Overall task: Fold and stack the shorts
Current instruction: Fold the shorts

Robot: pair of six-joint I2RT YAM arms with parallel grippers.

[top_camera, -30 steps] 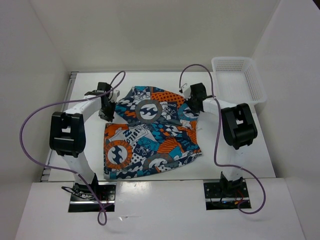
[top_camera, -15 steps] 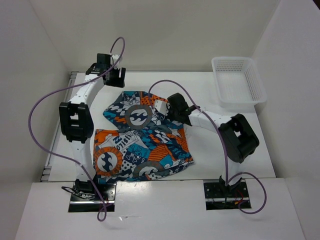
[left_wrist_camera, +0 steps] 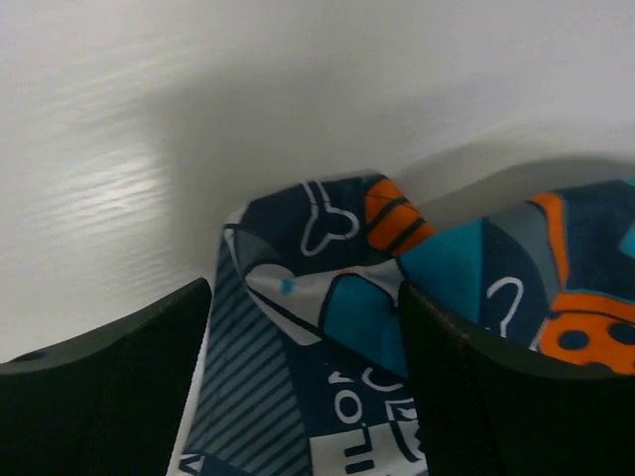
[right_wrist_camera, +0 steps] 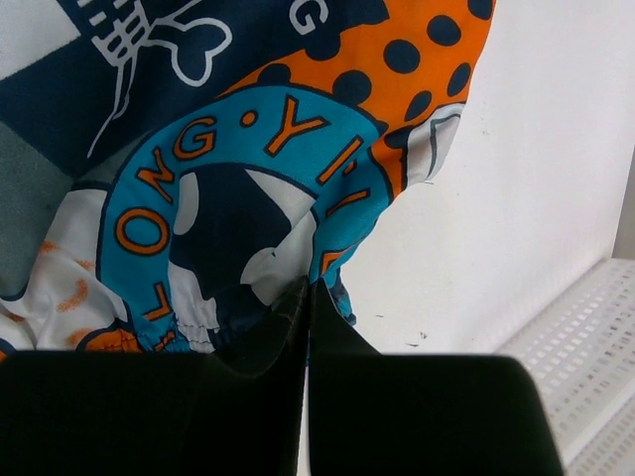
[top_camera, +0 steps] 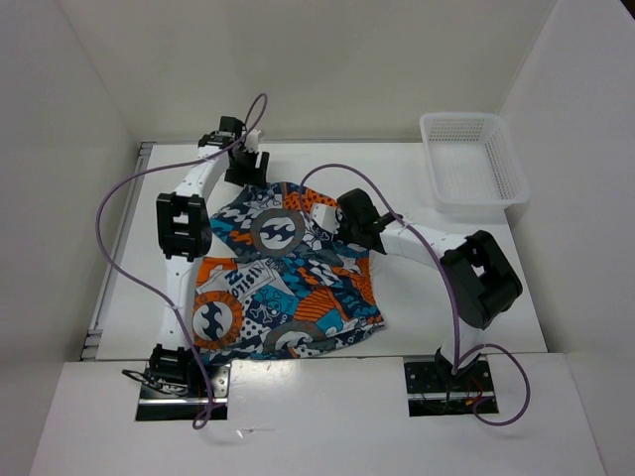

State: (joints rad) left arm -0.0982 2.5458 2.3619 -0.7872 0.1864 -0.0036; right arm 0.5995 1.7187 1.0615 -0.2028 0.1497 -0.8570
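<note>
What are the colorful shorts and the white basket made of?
The shorts look like soft, thin printed cloth with a matte finish: they fold and wrinkle, and one edge is gathered, maybe elastic. The basket looks like hard, smooth white plastic: its walls are a grid of small moulded holes and keep a stiff shape.

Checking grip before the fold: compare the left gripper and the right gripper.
The left gripper is open, jaws apart over a fabric corner; the right gripper is shut on the shorts. The left is at the shorts' far left corner, the right at their right edge. Both have black fingers.
</note>
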